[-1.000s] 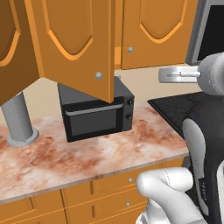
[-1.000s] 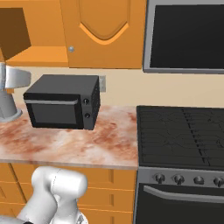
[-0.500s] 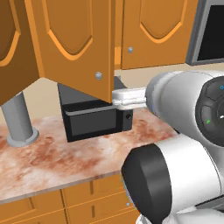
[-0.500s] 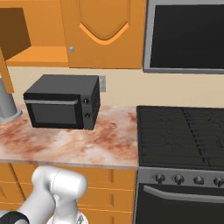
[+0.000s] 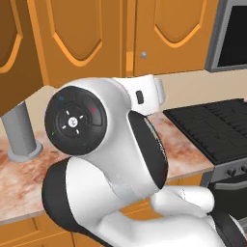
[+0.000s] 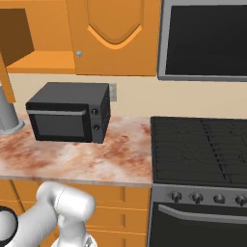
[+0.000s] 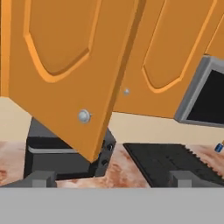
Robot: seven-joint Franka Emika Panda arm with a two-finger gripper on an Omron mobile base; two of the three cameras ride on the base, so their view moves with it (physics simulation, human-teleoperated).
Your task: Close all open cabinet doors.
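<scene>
We judge the task barely begun: the open cabinet door (image 7: 65, 74) hangs swung out above the microwave (image 6: 67, 118), while the door beside it (image 7: 173, 57) sits closed. From the hand view, our tool (image 7: 111, 178) is spread apart and empty. The right base view adds the open cabinet's interior (image 6: 17, 34).

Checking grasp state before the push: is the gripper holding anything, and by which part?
Nothing held. In the hand view the gripper is open, fingertips apart with nothing between them, short of the open cabinet door and its knob.
</scene>
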